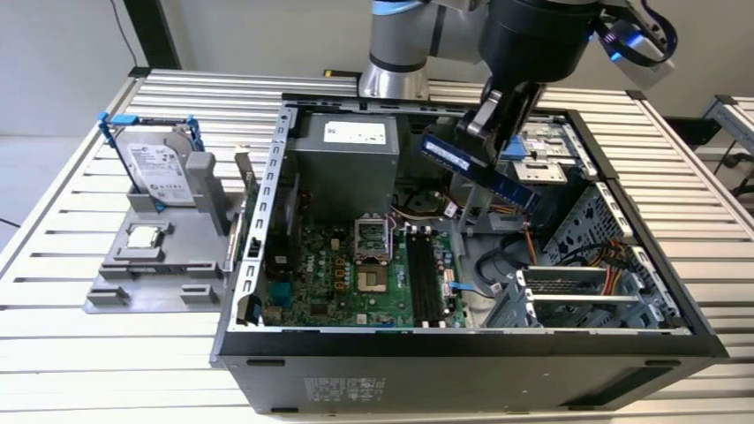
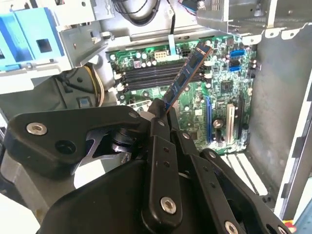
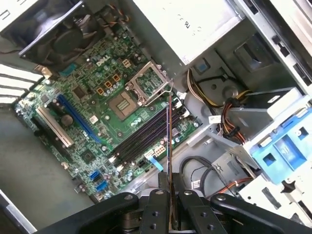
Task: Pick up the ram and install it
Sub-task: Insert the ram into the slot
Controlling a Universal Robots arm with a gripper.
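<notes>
Black jointed links of the robot's gripper (image 2: 160, 114) fill the foreground in both wrist views, and its two fingers are pinched together on the middle of the ram (image 2: 187, 73), a long, thin, dark blue memory stick with a pale label strip. In the second wrist view the stick juts out from the fingertips at a slant over the green motherboard (image 2: 214, 97). In the first wrist view the ram (image 3: 169, 136) is seen edge-on, a thin line rising from the gripper (image 3: 169, 184) across the row of long black memory slots (image 3: 141, 136).

From the exterior view, the gripper (image 1: 489, 124) hangs over the open black tower case (image 1: 471, 353), which lies on its side on a slatted aluminium table (image 1: 71, 353). The ram (image 1: 495, 177) is held tilted in the air above the case interior, clear of the motherboard (image 1: 342, 265) and apart from the memory slots (image 1: 422, 274) below it. A grey boxy power supply (image 1: 342, 150) sits at the far end of the case.

On the exterior view's left, a grey plastic fixture (image 1: 154, 283) holds a silver hard drive (image 1: 159, 168) standing upright and a small square silver chip (image 1: 144, 237) lying flat.
</notes>
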